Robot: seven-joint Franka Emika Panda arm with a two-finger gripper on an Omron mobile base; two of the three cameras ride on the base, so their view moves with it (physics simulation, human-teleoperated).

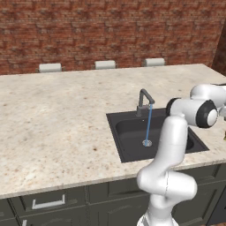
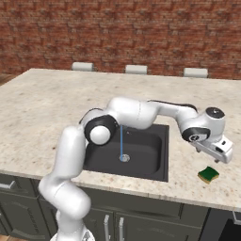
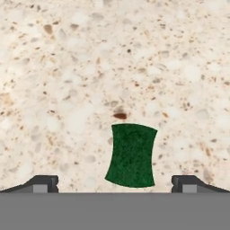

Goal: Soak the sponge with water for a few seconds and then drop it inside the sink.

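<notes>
Small rectangular yellow sponge with green top (image 3: 131,155) lies on speckled beige stone counter (image 3: 112,67) right of the sink, directly below wide-open empty gripper (image 3: 115,183), long axis running crosswise to the jaw line.

One sponge (image 2: 208,175), one sink (image 2: 162,155), one water stream (image 2: 122,142), three pale blocks (image 2: 136,69), maybe stools.

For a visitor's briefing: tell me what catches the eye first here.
The white arm reaches right across the dark sink, its open gripper hovering above the sponge on the speckled counter. A thin blue stream of water runs from the faucet onto the drain.
</notes>
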